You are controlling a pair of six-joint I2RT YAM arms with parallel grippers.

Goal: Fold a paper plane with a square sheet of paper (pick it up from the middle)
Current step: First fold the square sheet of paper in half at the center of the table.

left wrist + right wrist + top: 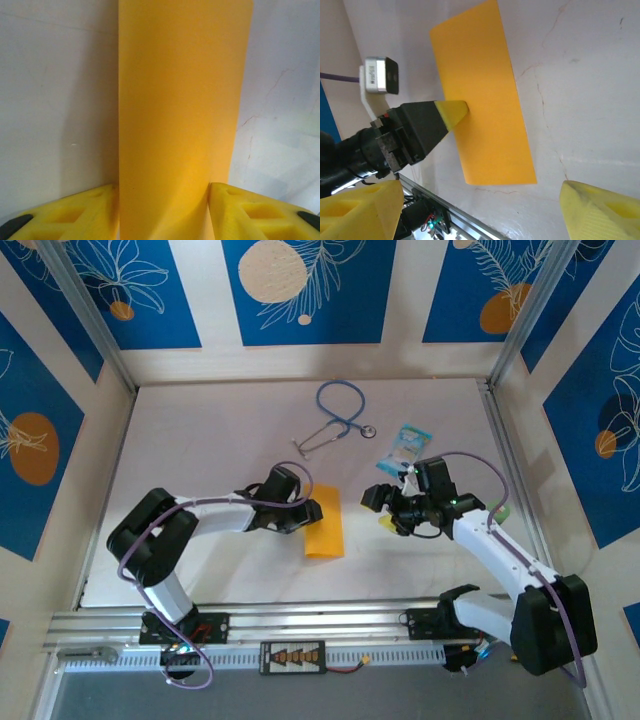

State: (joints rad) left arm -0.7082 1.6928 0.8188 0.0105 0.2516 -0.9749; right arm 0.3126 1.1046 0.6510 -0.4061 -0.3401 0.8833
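Pale white desk [200,440], with hairline cracks noted beside the left gripper [312,510]. Beyond it, walls [300,290] are panelled blue with white leaf outlines and orange and cream discs, divided by cream strips. Along its front edge, an aluminium rail [330,622] is fitted. Light is even.

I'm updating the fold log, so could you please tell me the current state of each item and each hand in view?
square sheet of paper: lying flat, a narrow rectangle, apparently folded in half.
left hand: open, paper between its fingers.
right hand: open, empty, beside the sheet.
stethoscope: lying untouched, tubing looped.
light-blue packet: lying flat, untouched.
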